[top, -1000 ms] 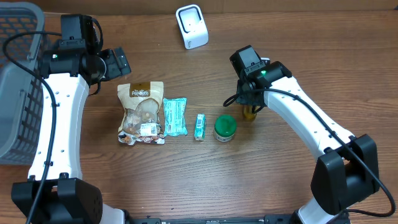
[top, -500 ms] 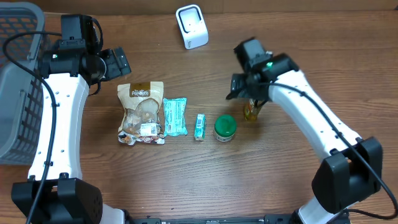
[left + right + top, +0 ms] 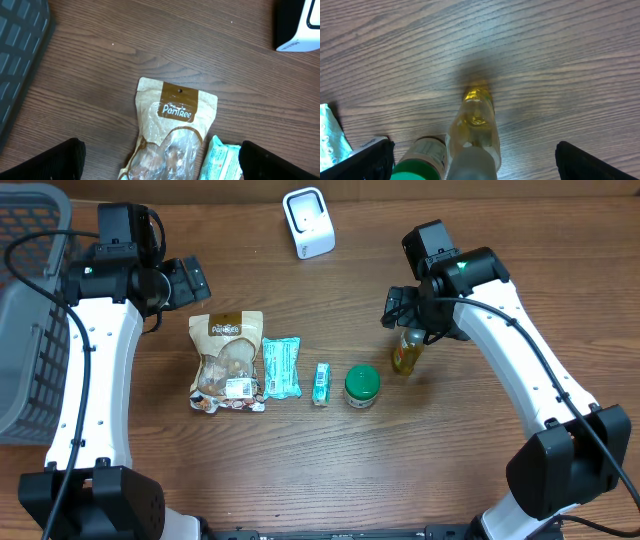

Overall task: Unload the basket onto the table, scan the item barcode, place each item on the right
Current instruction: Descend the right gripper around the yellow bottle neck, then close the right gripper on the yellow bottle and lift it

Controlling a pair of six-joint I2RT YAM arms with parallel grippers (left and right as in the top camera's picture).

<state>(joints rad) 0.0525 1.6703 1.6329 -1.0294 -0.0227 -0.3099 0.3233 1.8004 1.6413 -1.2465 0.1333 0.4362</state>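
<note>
A small yellow bottle [image 3: 405,355] with a grey cap stands upright on the wooden table, right of a green-lidded jar [image 3: 361,386]. My right gripper [image 3: 412,320] hangs open just above and behind the bottle, touching nothing. In the right wrist view the bottle [image 3: 477,120] rises between the wide-apart fingers of the right gripper [image 3: 477,162], with the jar [image 3: 420,160] to its left. The white barcode scanner [image 3: 308,222] stands at the back. My left gripper [image 3: 185,280] is open above a Pantree snack bag [image 3: 172,130].
In a row lie the snack bag [image 3: 228,360], a teal packet [image 3: 281,367] and a small green box [image 3: 321,383]. A grey basket [image 3: 25,330] fills the left edge. The scanner's [image 3: 300,25] base shows at the top right of the left wrist view.
My right gripper has opened, let go of the yellow bottle and moved up and to the right. The bottle now stands alone. The left arm has not moved.
</note>
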